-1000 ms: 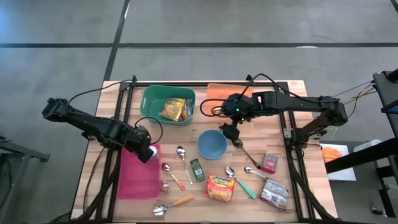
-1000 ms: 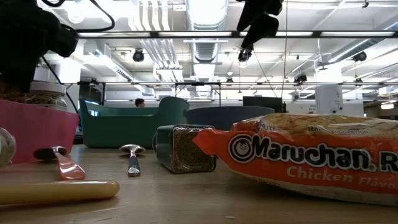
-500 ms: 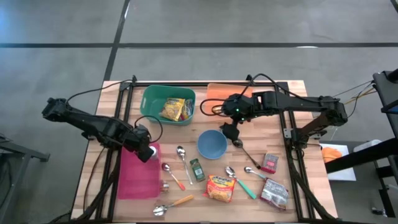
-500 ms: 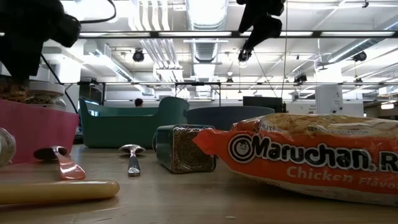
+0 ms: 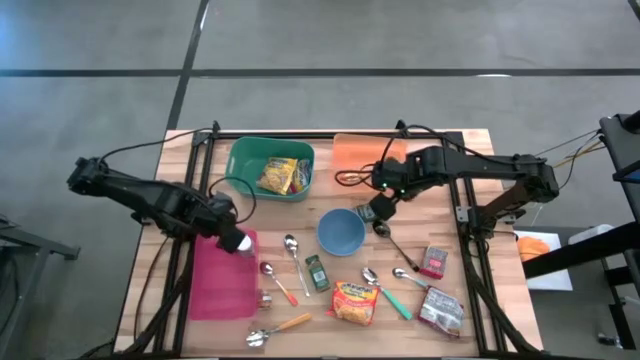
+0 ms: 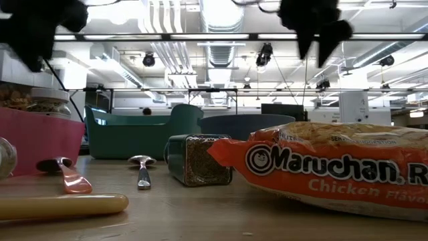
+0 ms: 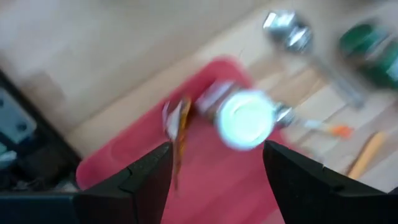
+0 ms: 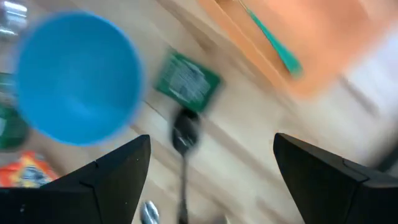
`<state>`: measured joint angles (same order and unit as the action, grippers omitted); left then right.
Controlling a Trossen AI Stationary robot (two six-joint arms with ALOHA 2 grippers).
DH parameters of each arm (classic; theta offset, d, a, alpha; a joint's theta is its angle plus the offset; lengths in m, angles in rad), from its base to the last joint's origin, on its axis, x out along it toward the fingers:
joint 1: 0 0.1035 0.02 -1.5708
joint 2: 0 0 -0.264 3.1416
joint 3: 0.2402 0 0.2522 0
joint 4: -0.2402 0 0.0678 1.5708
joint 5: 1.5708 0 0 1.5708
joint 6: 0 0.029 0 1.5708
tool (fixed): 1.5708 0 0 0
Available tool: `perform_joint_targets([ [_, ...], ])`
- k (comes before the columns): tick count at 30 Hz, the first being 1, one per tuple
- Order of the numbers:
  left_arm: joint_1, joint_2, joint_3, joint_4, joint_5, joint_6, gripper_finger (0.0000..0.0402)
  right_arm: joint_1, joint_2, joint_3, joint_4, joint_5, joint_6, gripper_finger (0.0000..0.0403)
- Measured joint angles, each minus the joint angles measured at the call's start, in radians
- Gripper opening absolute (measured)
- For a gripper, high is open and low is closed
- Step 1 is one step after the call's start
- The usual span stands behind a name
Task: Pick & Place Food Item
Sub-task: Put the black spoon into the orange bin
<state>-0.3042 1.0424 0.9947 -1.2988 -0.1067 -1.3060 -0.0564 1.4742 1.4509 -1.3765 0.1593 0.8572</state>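
A white-lidded jar [image 5: 243,243] stands on the pink tray [image 5: 222,290], freed from the left gripper [image 5: 226,222].

The jar sits at the tray's far corner, upright, with a small packet [image 7: 176,122] lying just beside it on the tray. The left gripper hovers above the jar with its fingers [image 7: 135,185] spread and nothing between them. The green bin [image 5: 240,160] at the table's far side holds yellow snack packets [image 5: 279,175]; the blue bowl [image 5: 341,232] near the middle looks empty. The right gripper [image 5: 382,205] hangs above the table between the bowl and the orange board [image 5: 360,153], its fingers apart and holding nothing, over a dark spoon [image 8: 183,134] and a green packet [image 8: 187,82].
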Motion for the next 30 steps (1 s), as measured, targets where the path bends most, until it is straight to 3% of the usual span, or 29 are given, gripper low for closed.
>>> perform_joint_targets([
  [6,0.04,0.0,0.093,0.054,-0.112,0.069,0.0251,0.038,-0.001,0.0,-0.2,-0.003,0.176,0.0337],
  [13,0.1,0.006,0.097,0.223,-0.114,0.206,0.0251,0.055,-0.039,-0.027,-0.193,-0.005,0.254,0.0336],
  [19,0.139,0.027,0.097,0.28,-0.111,0.289,0.0251,0.057,-0.165,-0.15,-0.186,-0.019,0.323,0.0336],
  [25,0.192,0.034,0.097,0.319,-0.11,0.321,0.0251,0.083,-0.307,-0.319,0.053,-0.085,0.346,0.0336],
  [30,0.24,0.041,0.098,0.363,-0.065,0.372,0.0251,0.132,-0.324,-0.441,0.296,-0.109,0.306,0.0336],
])
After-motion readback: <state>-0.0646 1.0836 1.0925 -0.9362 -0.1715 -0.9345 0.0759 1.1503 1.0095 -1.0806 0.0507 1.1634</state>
